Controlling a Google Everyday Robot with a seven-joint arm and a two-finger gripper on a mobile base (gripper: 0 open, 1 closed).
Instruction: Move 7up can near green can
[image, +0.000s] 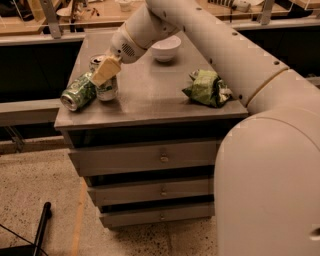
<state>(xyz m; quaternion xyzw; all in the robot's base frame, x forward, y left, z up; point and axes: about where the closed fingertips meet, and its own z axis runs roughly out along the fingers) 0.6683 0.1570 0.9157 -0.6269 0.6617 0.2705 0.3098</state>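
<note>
The 7up can (108, 89), pale silver-white with light green markings, stands upright at the left side of the grey cabinet top (150, 100). It touches or nearly touches the green can (77, 94), which lies on its side at the left front corner. My gripper (103, 76) reaches in from the upper right and is opening around the 7up can. One tan finger (105, 71) lies across the can's upper front; the other finger is hidden behind it.
A white bowl (165, 48) stands at the back middle of the top. A crumpled green chip bag (207, 88) lies at the right. My arm (225, 55) spans the right side. Drawers (160, 157) face the front, with floor below.
</note>
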